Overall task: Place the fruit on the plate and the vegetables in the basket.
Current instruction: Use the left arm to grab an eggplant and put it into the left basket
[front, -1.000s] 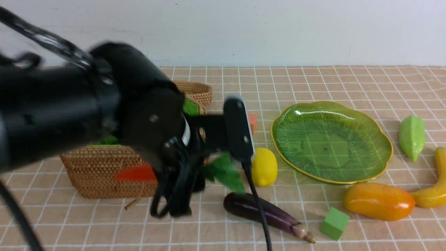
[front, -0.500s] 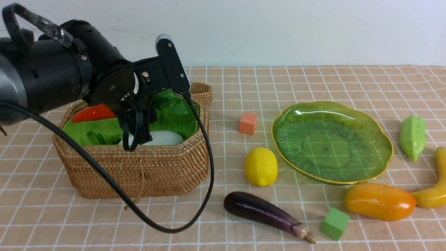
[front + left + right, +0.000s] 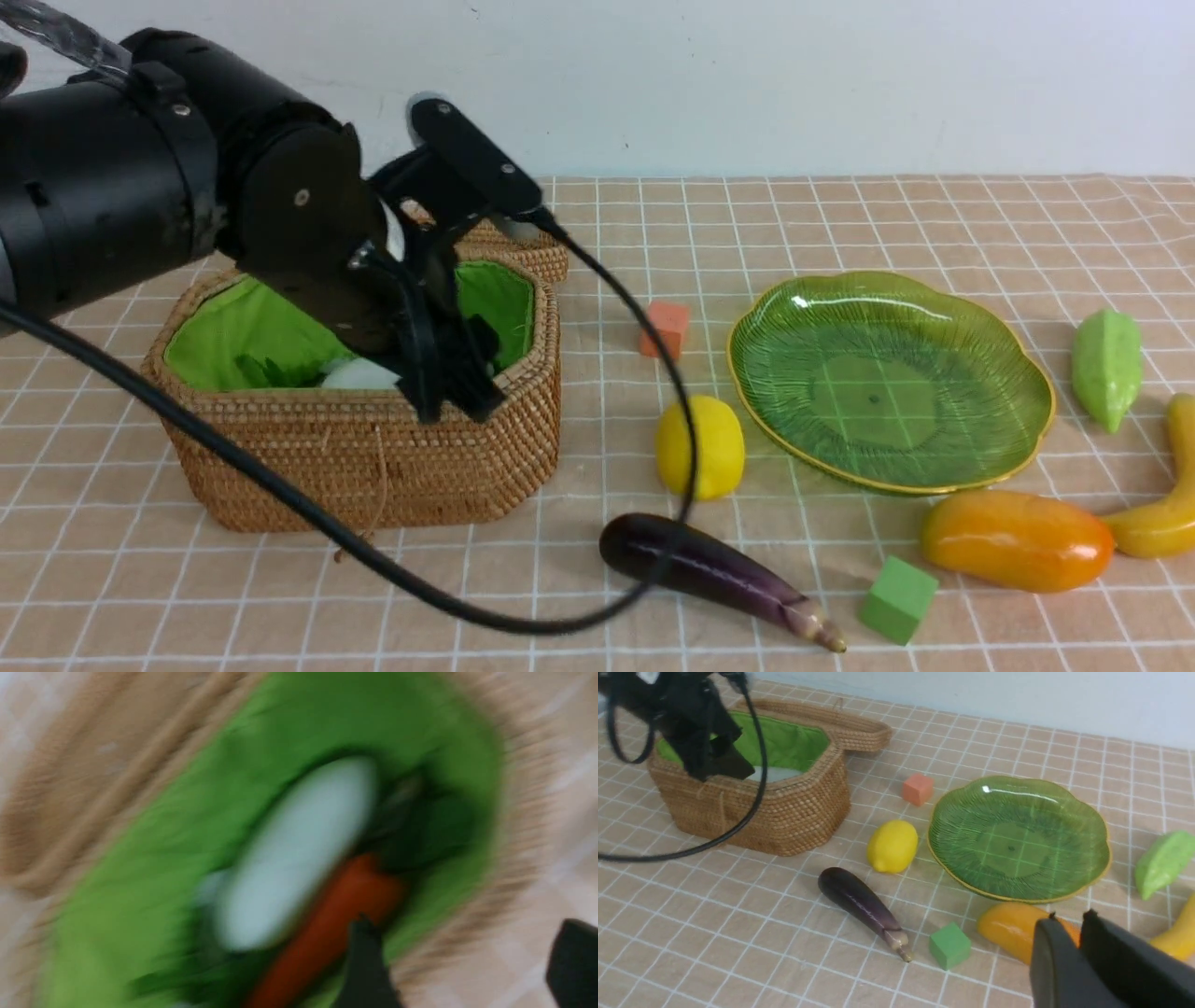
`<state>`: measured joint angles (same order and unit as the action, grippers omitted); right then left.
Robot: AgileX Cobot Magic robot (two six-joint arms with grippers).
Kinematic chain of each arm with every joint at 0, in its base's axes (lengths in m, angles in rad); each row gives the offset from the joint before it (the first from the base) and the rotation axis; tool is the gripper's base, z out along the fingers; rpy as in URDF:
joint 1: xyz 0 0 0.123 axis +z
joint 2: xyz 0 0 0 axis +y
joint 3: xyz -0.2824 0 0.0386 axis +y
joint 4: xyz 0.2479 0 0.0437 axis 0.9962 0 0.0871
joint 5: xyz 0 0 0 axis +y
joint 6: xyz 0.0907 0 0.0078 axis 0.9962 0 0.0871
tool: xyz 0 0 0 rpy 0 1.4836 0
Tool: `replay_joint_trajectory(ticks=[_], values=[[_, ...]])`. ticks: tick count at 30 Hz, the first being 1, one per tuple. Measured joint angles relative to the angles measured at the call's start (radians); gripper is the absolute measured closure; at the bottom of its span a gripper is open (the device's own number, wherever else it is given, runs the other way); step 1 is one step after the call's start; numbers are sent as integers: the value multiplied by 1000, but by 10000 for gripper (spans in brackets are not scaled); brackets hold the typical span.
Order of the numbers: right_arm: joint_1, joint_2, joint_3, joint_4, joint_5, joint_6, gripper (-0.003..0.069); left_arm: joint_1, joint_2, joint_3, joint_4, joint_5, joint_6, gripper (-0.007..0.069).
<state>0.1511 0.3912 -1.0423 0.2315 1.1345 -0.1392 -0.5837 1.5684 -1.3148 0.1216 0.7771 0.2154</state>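
Observation:
My left gripper (image 3: 457,387) hangs over the right front of the wicker basket (image 3: 373,457), open and empty (image 3: 467,933). In the basket lie the white radish (image 3: 294,854) and the orange carrot (image 3: 327,924); the wrist view is blurred. The green plate (image 3: 887,378) is bare. On the cloth lie the lemon (image 3: 700,446), eggplant (image 3: 709,571), mango (image 3: 1016,539), banana (image 3: 1162,504) and pale green vegetable (image 3: 1105,366). My right gripper (image 3: 1069,924) is shut on nothing, held high, well in front of the mango (image 3: 1008,926). It is out of the front view.
An orange-pink cube (image 3: 665,329) sits between basket and plate. A green cube (image 3: 897,598) lies by the eggplant's stem. The left arm's black cable (image 3: 523,621) loops low over the cloth and crosses in front of the lemon. The basket lid (image 3: 523,247) hangs open behind.
The left arm carried the carrot up from in front of the basket to above it. The gripper has let go; the carrot now lies in the basket. The wrist has turned right.

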Motion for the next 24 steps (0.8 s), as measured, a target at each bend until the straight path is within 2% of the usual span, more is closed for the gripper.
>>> replay_joint_trajectory(ticks=[4, 6, 8, 9, 11, 13, 14, 15, 16, 19, 22, 24], values=[[0, 0, 0, -28, 35, 23, 561, -133, 52, -87, -169, 121, 83, 533], [0, 0, 0, -29, 42, 23, 561, -176, 114, -146, -205, 201, 146, 586], [1, 0, 0, -29, 51, 23, 560, -221, 226, -220, -215, 287, 285, 599], [2, 0, 0, -29, 59, 23, 559, -232, 261, -238, -215, 300, 344, 582], [2, 0, 0, -29, 68, 23, 559, -243, 294, -255, -215, 309, 387, 560], [2, 0, 0, -24, 92, 23, 557, -266, 385, -301, -215, 294, 501, 441], [2, 0, 0, -23, 92, 23, 557, -267, 391, -304, -215, 291, 501, 441], [2, 0, 0, -15, 101, 23, 555, -272, 438, -329, -220, 247, 557, 319], [2, 0, 0, -14, 101, 23, 554, -274, 443, -331, -220, 241, 557, 307], [2, 0, 0, -9, 110, 23, 552, -275, 513, -356, -207, 114, 611, 133], [2, 0, 0, -8, 113, 23, 552, -275, 553, -359, -197, 53, 623, 86], [2, 0, 0, -4, 113, 23, 552, -275, 578, -359, -196, 30, 636, 86]])
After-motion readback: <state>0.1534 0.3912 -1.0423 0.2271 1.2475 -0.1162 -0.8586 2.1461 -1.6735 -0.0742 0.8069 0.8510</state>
